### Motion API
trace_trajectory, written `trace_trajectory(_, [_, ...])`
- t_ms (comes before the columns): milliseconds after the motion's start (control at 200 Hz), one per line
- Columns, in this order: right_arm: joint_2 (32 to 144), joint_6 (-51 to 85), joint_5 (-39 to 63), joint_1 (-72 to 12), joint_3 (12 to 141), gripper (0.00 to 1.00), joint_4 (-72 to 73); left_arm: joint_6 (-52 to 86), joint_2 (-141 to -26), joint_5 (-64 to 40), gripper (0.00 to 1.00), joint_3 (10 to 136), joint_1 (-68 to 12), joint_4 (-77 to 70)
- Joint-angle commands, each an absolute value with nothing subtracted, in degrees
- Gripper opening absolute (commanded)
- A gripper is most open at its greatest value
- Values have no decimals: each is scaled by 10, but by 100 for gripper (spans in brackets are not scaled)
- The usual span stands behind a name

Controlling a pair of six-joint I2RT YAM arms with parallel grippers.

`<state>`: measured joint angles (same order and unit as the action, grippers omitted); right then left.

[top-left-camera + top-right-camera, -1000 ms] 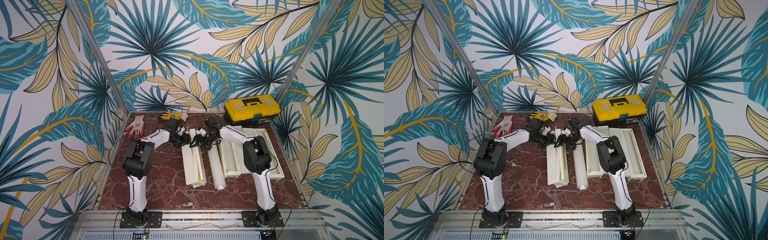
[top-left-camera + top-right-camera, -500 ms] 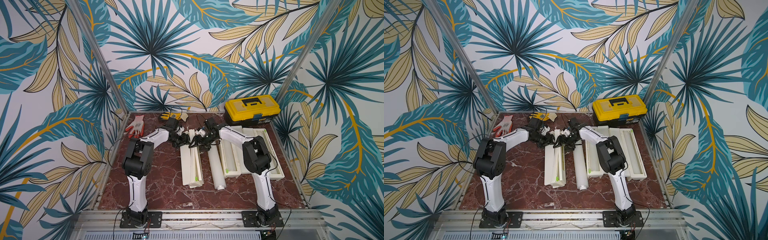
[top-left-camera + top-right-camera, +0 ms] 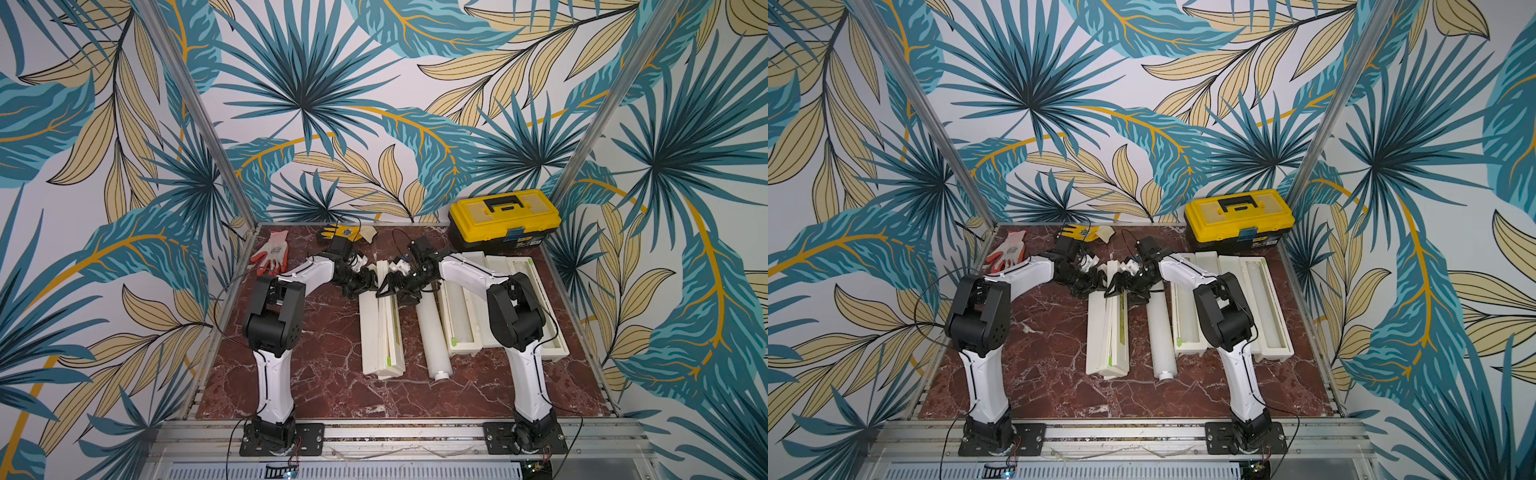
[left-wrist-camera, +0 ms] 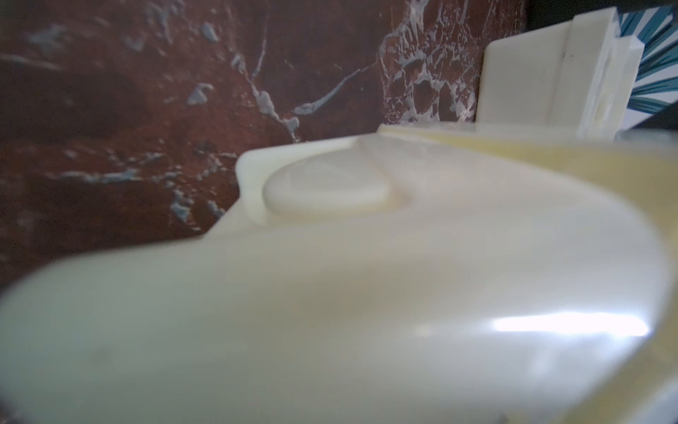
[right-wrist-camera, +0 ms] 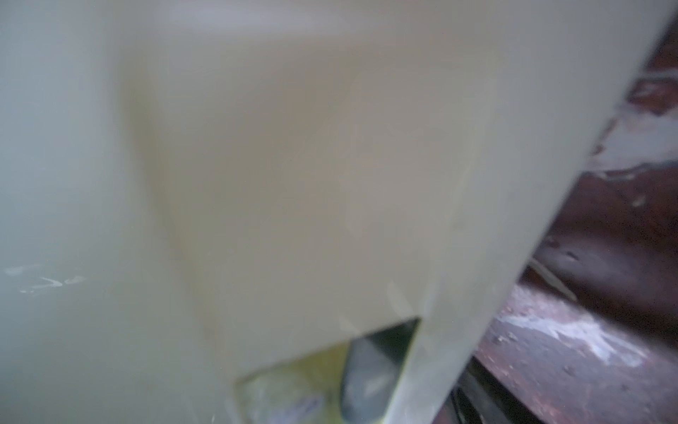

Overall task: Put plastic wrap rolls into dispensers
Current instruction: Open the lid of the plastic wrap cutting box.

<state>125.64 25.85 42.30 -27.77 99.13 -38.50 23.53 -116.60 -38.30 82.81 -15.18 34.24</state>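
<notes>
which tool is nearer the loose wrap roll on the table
Right. The right tool is beside the far end of the translucent plastic wrap roll; the left tool is across the cream plastic dispenser box from it.

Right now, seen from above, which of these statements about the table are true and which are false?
1. A plastic wrap roll lies loose on the table beside a dispenser. True.
2. The yellow toolbox stands open. False: its lid is shut.
3. The roll's core stub points to the back wall. False: it points to the near edge.
4. An orange-and-white glove lies near the far left corner. True.
</notes>
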Motion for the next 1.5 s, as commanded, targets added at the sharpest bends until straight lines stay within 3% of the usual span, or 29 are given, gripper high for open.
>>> trace_trajectory(0, [1220,232,327,-268,988,87,-422,142,-1174,-394,51,835,-154,358])
trace_trajectory(200, [1204,217,171,-285,1033,92,-512,156,-1172,-378,51,834,-155,358])
trace_trajectory(426, [1224,288,171,-313,1043,94,-495,168,-1176,-358,51,832,-156,352])
trace_trajectory(516, [1213,325,187,-312,1011,99,-455,170,-1176,-349,51,828,-156,351])
trace_trajectory(946, [1205,434,163,-361,950,99,-357,200,-1192,-347,51,826,-151,346])
trace_trajectory(1492, [1156,430,206,-382,850,99,-107,216,-1216,-373,51,813,-138,330])
